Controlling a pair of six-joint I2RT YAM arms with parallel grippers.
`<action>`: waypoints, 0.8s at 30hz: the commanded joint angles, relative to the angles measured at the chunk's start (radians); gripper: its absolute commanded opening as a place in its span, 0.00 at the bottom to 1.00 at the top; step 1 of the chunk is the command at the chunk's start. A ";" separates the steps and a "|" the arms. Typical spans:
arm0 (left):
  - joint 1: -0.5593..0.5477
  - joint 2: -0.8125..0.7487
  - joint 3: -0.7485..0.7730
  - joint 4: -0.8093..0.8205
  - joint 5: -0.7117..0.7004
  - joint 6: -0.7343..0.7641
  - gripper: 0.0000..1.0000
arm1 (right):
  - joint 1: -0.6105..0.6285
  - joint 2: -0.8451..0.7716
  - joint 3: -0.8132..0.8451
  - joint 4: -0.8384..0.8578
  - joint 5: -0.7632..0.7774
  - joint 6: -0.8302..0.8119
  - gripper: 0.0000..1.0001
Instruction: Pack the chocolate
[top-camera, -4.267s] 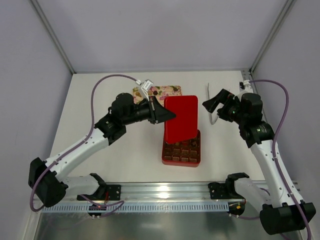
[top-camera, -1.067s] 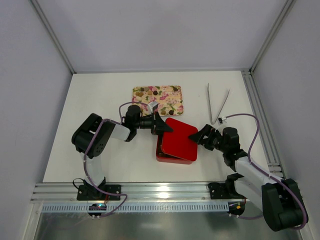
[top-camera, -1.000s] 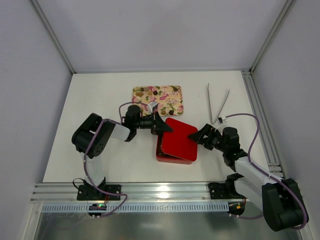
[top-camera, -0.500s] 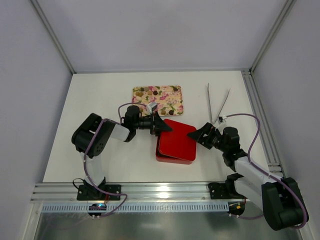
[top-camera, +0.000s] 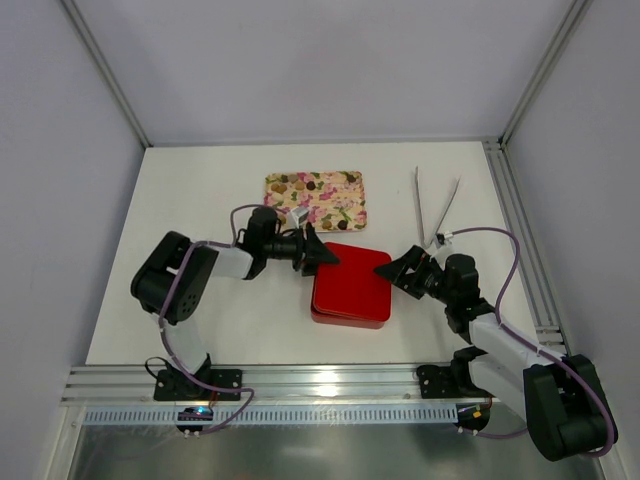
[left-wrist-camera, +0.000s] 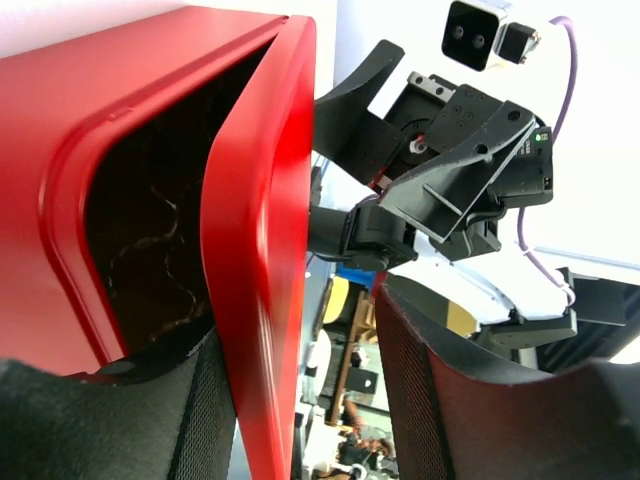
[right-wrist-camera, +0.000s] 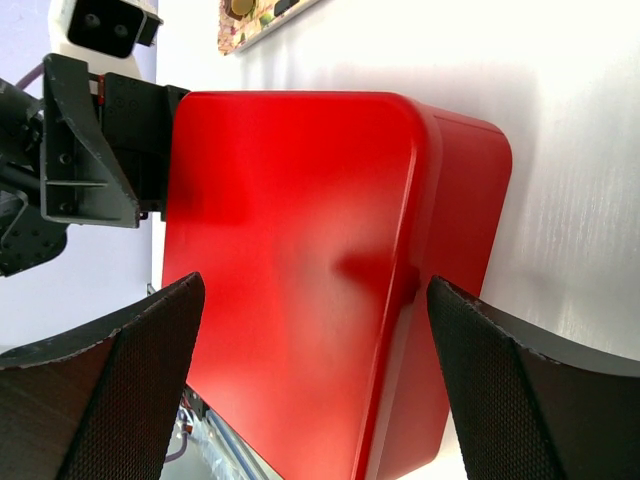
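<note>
A red box (top-camera: 350, 285) stands mid-table with its red lid (right-wrist-camera: 290, 230) lying over it, so any chocolate inside is hidden. Some small brown and tan chocolate pieces (top-camera: 292, 184) lie on the floral tray (top-camera: 345, 208) behind it. My left gripper (top-camera: 322, 255) is at the lid's back left corner. In the left wrist view the lid's rim (left-wrist-camera: 255, 200) passes between the spread fingers, against the left finger and well clear of the right one (left-wrist-camera: 430, 400). My right gripper (top-camera: 398, 270) is open at the box's right edge, its fingers apart above the lid (right-wrist-camera: 315, 285).
Metal tweezers (top-camera: 435, 205) lie at the back right of the white table. The floral tray sits just behind the box and the left gripper. The metal rail with both arm bases (top-camera: 330, 385) runs along the near edge.
The lid has come down over the box but still sits tilted. My left gripper's jaws have spread and released the rim, and the left arm has come well down. The right gripper has also come well down.
</note>
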 joint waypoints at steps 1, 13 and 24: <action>0.020 -0.067 0.041 -0.130 -0.005 0.111 0.53 | 0.010 0.004 -0.002 0.059 0.003 -0.010 0.91; 0.075 -0.127 0.077 -0.380 -0.024 0.247 0.54 | 0.025 0.012 0.001 0.057 0.012 -0.005 0.91; 0.103 -0.162 0.101 -0.530 -0.052 0.344 0.55 | 0.037 0.000 0.004 0.037 0.031 -0.013 0.91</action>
